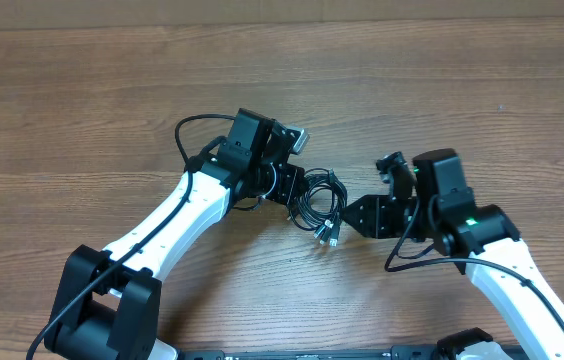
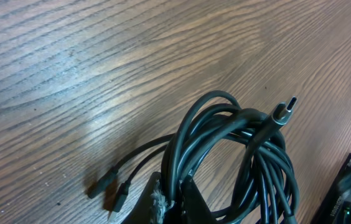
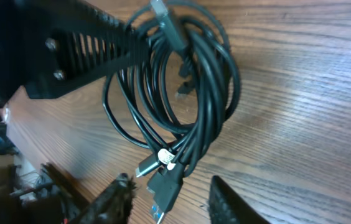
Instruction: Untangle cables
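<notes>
Since the cables [image 1: 320, 205] are thin, soft and light, I'd say they will flop and slide over one another rather than hold a shape. A hard tug on any loop would likely cinch the tangle tighter. They are gathered in a small coil about mid-tabletop [image 1: 82, 100], between the two arms, with a few plugs [image 3: 163, 186] poking out on the near side.

The left fingers [image 2: 191, 205] are closed on the coil's left edge, pinching several strands at once. The right fingers [image 3: 116, 199] stand apart, one on either side of those plugs, and as far as I can see they are not touching them.

To my eye the plugs are the best place to take hold. They are stiff and a bit thicker than the cord, and each leads to one strand alone. The smooth jacket looks slippery, so a grip on bare cord may creep.
</notes>
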Tool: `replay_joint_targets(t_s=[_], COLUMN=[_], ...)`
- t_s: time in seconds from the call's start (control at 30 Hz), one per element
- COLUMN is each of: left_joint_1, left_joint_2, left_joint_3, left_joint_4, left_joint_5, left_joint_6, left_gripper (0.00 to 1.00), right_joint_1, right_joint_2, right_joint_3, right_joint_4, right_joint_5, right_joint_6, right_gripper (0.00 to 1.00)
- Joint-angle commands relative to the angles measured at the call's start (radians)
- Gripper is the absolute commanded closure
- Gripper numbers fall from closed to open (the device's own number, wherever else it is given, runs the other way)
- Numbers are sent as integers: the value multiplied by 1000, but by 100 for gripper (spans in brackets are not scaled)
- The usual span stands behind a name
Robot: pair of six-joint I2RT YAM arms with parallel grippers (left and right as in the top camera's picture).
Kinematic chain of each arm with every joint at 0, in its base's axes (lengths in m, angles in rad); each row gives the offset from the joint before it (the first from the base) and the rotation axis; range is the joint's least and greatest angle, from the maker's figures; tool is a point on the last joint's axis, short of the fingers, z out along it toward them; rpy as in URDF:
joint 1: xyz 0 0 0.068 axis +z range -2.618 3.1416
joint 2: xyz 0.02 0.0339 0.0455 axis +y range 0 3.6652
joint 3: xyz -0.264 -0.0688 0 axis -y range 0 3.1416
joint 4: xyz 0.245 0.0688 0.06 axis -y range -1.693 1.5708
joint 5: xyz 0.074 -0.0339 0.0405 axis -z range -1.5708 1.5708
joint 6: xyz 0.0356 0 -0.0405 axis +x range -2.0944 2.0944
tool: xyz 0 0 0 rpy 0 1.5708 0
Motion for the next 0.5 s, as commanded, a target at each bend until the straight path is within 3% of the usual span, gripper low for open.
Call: replay_joint_targets(t_s=[0.0,0.1,0.47], left_joint_1=[-6,-6,-10], left_joint_2=[-21,-21,-22], left_joint_3=[35,36,37], left_joint_4=[6,5,13], left_joint_5=[30,31,114], left_joint_6=[-13,-14,-32], left_gripper=[96,96,96], right_joint_1=[48,75,86], right_joint_2=[5,5,5], right_joint_3=[26,26,26], right_joint_4=[4,4,8], right_joint_5=[86,151,258], right_joint_6=[1,2,46], right_gripper=[69,76,75])
